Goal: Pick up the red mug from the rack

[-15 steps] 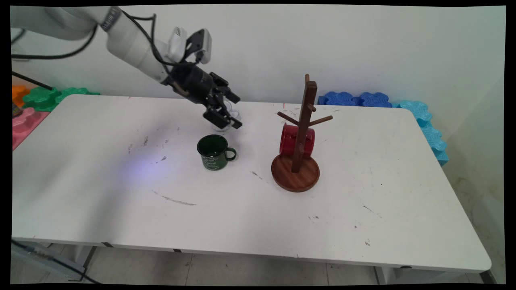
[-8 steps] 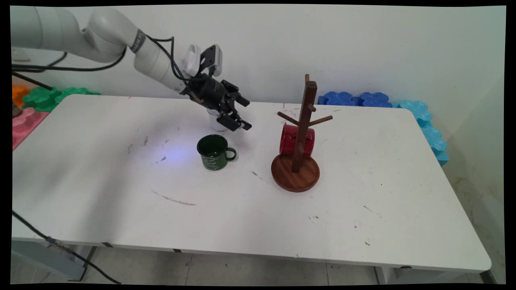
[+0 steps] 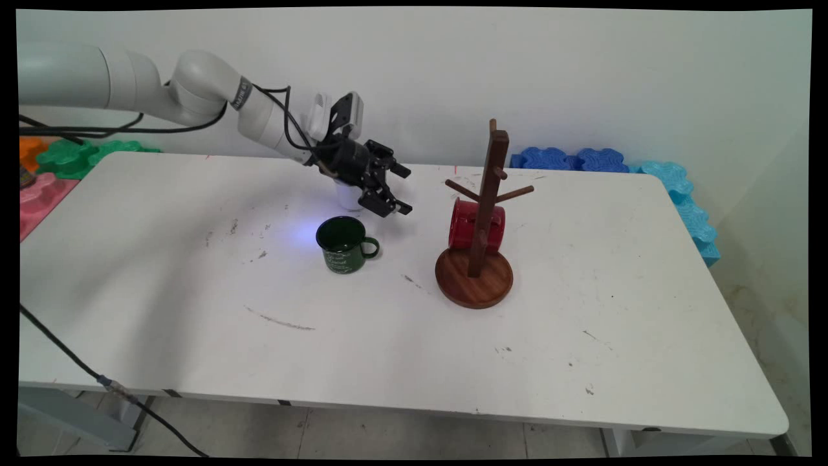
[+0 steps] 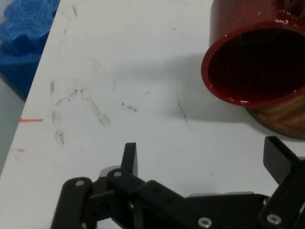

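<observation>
My black gripper (image 3: 403,191) hangs open and empty above the table's back middle, pointing right towards the mug tree. A white cup (image 3: 347,197) stands just behind and left of it, partly hidden by the hand. A dark green mug (image 3: 343,244) sits upright on the table below the gripper, handle to the right. To the right, a red mug (image 3: 475,225) hangs on a wooden mug tree (image 3: 490,188) with a round base (image 3: 474,281). In the hand view the open gripper (image 4: 204,160) faces the red mug's (image 4: 257,62) mouth, with bare table in between.
Blue foam tiles (image 3: 569,159) lie along the back right edge of the table, also seen as blue foam (image 4: 24,33) in the hand view. Green and pink foam tiles (image 3: 71,155) lie at the back left. A black cable (image 3: 97,378) hangs off the front left edge.
The arm has stretched to the right, carrying the gripper from above the white cup towards the mug tree. The fingers stay open. The mugs have not moved.
</observation>
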Robot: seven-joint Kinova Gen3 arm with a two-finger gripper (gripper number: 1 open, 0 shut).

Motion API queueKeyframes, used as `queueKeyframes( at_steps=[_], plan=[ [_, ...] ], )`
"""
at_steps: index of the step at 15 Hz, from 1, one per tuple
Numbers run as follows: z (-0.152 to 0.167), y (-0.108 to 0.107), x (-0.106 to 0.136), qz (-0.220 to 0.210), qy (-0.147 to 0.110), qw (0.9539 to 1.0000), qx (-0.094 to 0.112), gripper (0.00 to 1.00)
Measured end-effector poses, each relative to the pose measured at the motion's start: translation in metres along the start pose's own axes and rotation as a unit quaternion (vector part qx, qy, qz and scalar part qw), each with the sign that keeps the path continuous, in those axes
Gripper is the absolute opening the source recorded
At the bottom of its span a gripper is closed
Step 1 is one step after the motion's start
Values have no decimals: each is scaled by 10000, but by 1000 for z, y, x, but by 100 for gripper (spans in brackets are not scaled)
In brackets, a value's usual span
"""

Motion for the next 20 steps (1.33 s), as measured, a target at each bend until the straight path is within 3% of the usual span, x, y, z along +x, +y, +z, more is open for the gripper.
queueKeyframes(
  at_steps=[9, 20],
  plan=[
    [22, -2, -15, 23, 381, 9992, -120, 100],
    [36, 2, -7, 107, 686, 9973, -250, 100]
  ],
)
